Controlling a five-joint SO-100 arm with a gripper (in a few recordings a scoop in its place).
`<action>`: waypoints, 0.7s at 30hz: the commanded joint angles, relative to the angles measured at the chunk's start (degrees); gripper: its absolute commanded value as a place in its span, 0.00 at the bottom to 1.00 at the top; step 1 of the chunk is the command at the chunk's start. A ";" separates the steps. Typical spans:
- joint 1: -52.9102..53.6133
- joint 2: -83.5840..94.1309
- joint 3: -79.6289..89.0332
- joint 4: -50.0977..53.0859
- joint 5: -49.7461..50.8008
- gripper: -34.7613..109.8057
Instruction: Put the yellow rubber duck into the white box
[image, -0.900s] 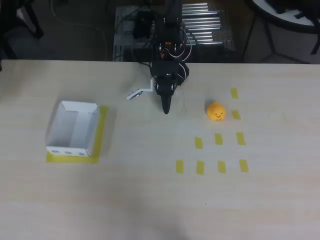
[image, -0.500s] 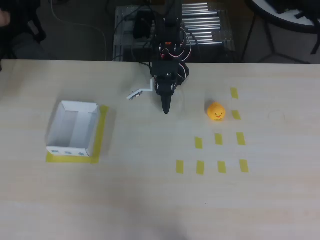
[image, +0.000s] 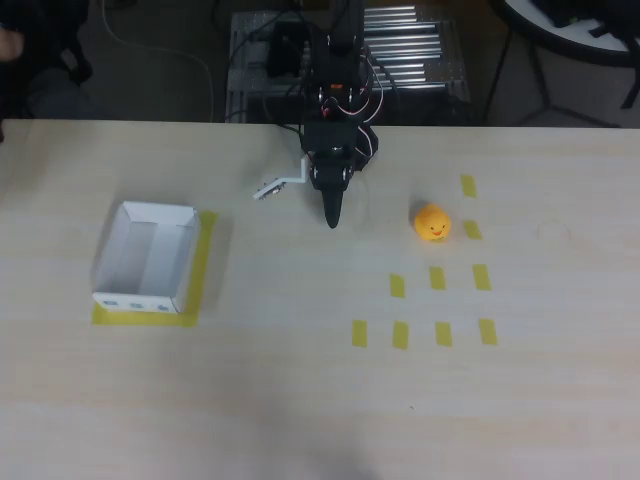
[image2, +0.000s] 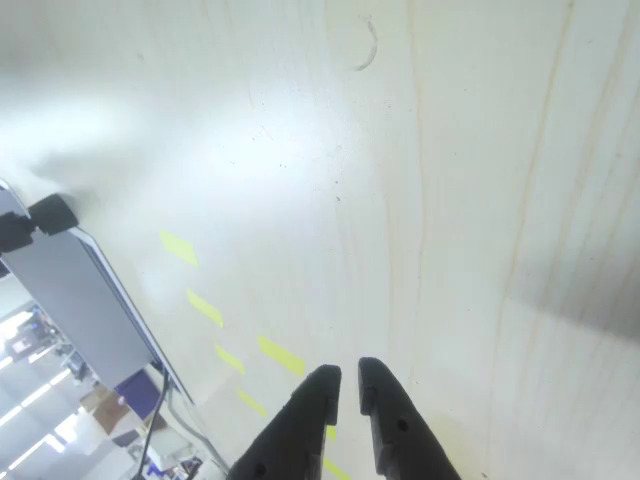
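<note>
1. Pale wood-grain tabletop (image: 300, 400) carries everything, with dark clutter and a metal rack beyond its far edge in the overhead view.
2. We see the gripper (image: 331, 218) near the middle of the far edge, pointing toward the near edge. In the wrist view its tips (image2: 343, 385) stand almost together with only a thin slit between them, and they hold nothing.
3. The duck (image: 432, 222) sits on the table toward the right, nearer the far edge than the near one, apart from the gripper. It rests beside a cluster of yellow tape marks (image: 437, 278).
4. The box (image: 146, 257) stands toward the left edge, well apart from the duck, on a yellow tape patch. It looks empty.
5. We judge the task barely begun: the reach to the duck is not yet made.
6. Risks we see from here:
   - With the claw this narrow, coming down on the duck would push it away, so it must open first.
   - The duck is round and rubbery, so an off-centre pinch could squirt it out or roll it over the tape marks.
   - The box is light with thin walls, and a low carry could clip the rim and shove it off its patch.
</note>
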 joint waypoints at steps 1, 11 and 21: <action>-1.23 2.90 0.44 1.05 1.05 0.24; -3.16 -0.18 -0.62 -3.87 -1.85 0.24; 1.23 -18.28 -18.37 -10.63 -6.59 0.24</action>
